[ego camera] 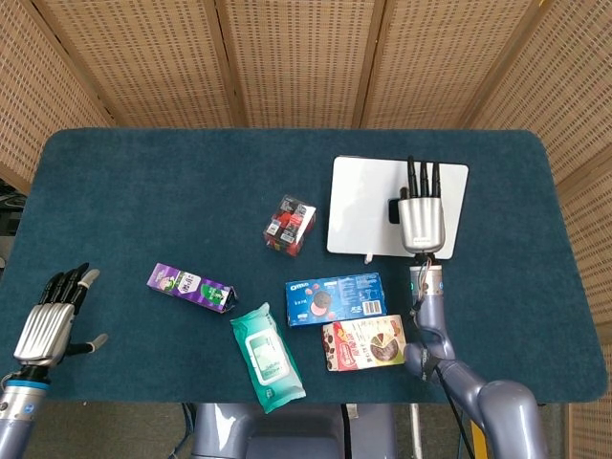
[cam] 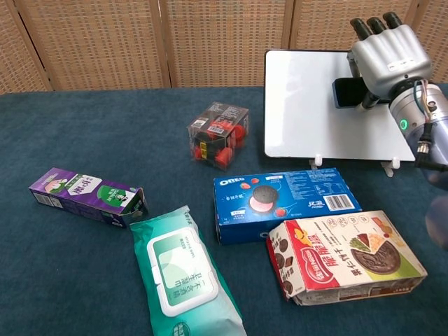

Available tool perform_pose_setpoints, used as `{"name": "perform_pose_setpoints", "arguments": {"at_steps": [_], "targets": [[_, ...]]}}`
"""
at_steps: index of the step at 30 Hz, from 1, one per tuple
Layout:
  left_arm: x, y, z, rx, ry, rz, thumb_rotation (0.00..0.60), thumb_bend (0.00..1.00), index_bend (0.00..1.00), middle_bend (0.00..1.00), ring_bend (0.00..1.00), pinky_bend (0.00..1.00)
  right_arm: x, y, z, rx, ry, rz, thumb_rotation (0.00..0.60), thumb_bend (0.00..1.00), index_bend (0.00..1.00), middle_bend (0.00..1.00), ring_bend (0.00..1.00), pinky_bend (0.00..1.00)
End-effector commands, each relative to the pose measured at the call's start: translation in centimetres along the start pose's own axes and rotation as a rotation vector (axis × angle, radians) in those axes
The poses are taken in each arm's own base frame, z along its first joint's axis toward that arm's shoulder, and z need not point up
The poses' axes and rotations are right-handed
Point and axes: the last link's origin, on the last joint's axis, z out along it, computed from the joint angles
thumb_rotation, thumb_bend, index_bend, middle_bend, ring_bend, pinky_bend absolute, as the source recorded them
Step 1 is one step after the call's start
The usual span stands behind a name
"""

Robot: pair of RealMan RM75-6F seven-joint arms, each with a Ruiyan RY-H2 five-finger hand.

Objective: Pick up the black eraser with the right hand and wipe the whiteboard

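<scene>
While the blue-covered counter [ego camera: 143, 182] fills most of the frame, the whiteboard [ego camera: 363, 206] stands propped at centre right, tilted on small feet. Below it lie an Oreo box [cam: 283, 199], a biscuit box [cam: 346, 259] and a wipes pack [cam: 183, 276]. The right robot hand [ego camera: 419, 215] holds the black eraser [cam: 345, 91] against the board's upper right. At the lower left edge, the left robot hand [ego camera: 50, 320] rests empty, its fingers spread apart
</scene>
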Motion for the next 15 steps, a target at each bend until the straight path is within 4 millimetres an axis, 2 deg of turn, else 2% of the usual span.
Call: {"name": "perform_pose_setpoints", "arguments": {"at_steps": [1, 15], "targets": [[-0.07, 0.03, 0.02, 0.0, -0.003, 0.001, 0.6, 0.18, 0.0, 0.0, 0.0, 0.0, -0.17, -0.04, 0.22, -0.006, -0.01, 0.0, 0.6, 0.0, 0.59, 0.02, 0.0, 0.0], [-0.23, -0.05, 0.14, 0.009, -0.006, 0.006, 0.6, 0.18, 0.0, 0.0, 0.0, 0.0, -1.01, 0.2, 0.78, -0.038, -0.054, 0.01, 0.6, 0.0, 0.59, 0.02, 0.0, 0.0]]}}
